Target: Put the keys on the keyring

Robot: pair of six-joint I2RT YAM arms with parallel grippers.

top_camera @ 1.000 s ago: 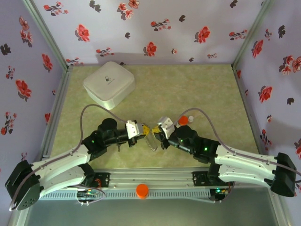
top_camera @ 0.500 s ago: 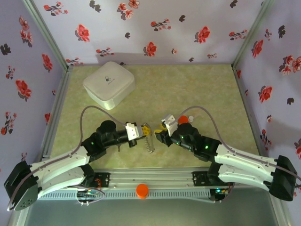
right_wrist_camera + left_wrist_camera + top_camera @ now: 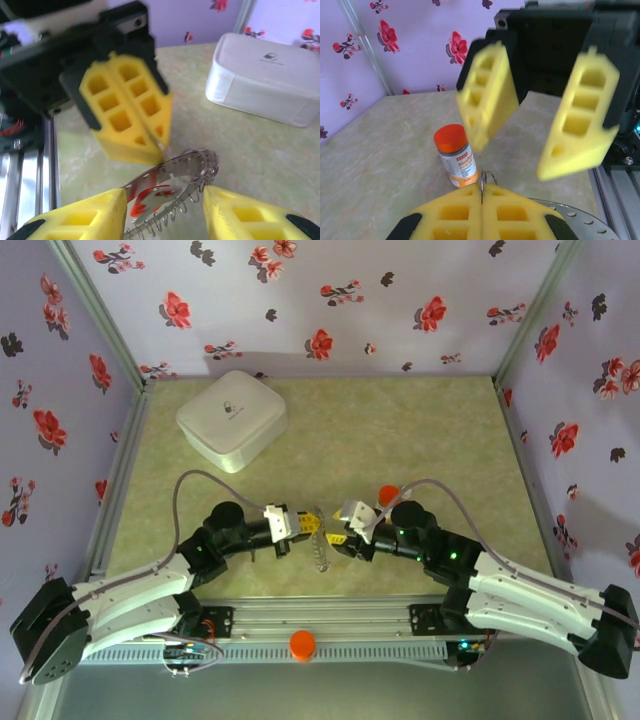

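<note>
The left pincer [image 3: 152,144] is clamped on the keyring [image 3: 176,169], which slants down between the parted jaws of the right pincer [image 3: 164,199]

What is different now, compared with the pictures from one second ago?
The right claw opened and drew back from the keyring, then returned; it is now open at the ring. The left claw stays shut on the ring's edge. The white box and pill bottle have not moved.

The keyring [image 3: 320,550] sits between left pincer [image 3: 308,522] and right pincer [image 3: 337,537], box [image 3: 232,420] behind left, bottle [image 3: 388,494] behind right.
</note>
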